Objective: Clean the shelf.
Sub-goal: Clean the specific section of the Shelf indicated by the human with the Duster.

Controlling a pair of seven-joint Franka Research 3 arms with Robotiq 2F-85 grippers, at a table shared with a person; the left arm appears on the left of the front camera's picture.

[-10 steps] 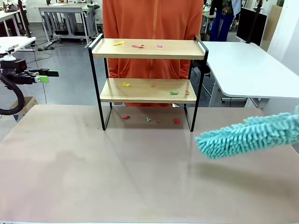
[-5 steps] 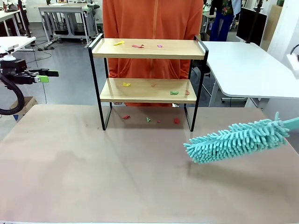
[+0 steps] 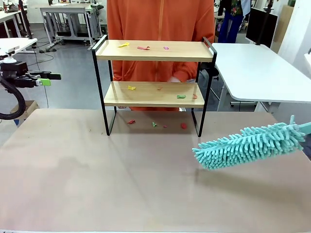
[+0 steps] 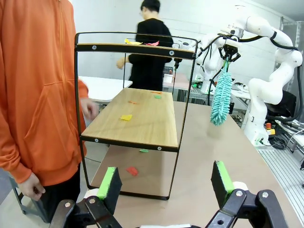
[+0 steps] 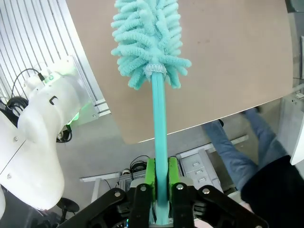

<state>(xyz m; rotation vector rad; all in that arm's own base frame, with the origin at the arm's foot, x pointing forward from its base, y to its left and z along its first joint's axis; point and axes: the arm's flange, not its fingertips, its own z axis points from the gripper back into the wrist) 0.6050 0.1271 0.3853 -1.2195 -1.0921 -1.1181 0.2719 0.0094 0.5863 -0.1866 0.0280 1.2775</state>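
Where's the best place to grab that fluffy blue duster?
Grab the duster by its thin, straight handle, coming from the bare end, away from the fluffy head. The handle looks narrow and stiff, so it pinches firmly from both sides, as the right gripper does; the head is soft.

the shelf (image 3: 153, 53) stands on the table (image 3: 97, 184) near the middle of its far edge, with a person (image 3: 160, 19) just behind it, beyond that edge. scraps (image 3: 143, 48) lie on the top board (image 3: 189, 52), on the lower board (image 3: 146, 99) and on the table under the shelf. the duster (image 3: 248, 145) hangs over the table near its right edge, in front and to the right of the shelf, with its handle clamped in the right gripper (image 5: 161, 166). the left gripper (image 3: 50, 78) sits beyond the left edge.
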